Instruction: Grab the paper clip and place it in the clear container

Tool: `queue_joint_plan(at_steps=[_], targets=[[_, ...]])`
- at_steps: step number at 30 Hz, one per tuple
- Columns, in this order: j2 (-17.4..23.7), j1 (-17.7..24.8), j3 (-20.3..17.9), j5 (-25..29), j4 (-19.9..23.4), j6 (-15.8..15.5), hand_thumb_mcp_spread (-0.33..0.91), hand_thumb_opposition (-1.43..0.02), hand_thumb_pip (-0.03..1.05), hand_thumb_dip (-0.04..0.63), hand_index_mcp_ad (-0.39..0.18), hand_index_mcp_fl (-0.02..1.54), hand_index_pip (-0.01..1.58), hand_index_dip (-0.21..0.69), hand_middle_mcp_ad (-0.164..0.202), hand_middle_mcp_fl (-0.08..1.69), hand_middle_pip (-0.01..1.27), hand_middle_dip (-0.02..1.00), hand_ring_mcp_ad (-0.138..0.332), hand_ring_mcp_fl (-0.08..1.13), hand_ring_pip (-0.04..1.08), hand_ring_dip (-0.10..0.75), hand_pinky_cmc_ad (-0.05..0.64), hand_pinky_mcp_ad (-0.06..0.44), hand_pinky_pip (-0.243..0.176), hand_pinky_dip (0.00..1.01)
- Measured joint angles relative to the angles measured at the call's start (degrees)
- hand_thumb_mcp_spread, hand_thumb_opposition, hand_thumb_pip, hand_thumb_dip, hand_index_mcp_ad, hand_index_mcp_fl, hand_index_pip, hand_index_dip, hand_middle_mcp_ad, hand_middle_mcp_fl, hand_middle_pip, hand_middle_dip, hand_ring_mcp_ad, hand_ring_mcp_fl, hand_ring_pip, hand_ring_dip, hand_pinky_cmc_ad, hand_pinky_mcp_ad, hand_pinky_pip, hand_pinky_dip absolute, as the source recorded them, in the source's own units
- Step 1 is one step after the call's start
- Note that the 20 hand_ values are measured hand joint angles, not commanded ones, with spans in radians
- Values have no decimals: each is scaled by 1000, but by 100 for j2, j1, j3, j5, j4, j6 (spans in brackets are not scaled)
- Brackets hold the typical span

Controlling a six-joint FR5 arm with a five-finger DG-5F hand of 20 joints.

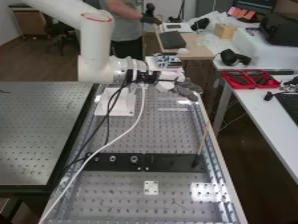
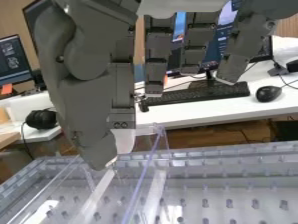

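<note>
We are seeing the long, perforated grey metal bench (image 1: 120, 187) stretching away from us, and the thick white jointed robot arm (image 1: 96, 45) is reaching in above its far end. Along the bench's right side, a white-topped table (image 1: 262, 109) is standing apart from it. A long black bar (image 1: 174, 162) is crossing the bench. The dark grey mechanical hand (image 1: 184, 90) is hanging over the far end, near the right rim; we cannot tell whether it is spread, closed or gripping something. In the wrist view, we are noticing the thin, transparent walls of the clear plastic container (image 2: 145, 172) rising close to the hand (image 2: 80, 45), above the perforated metal. A small white square plate (image 1: 151, 187) is lying nearer us than the bar. We cannot tell where the paper clip is.
</note>
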Motion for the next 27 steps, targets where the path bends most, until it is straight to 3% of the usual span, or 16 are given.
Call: queue_joint_plan(at_steps=[27], targets=[[-377,312,415,54,-164,311,623,-911,417,253,-183,817,1166,131,-3,375,124,206,101,131,115,117,349,283,99,195]])
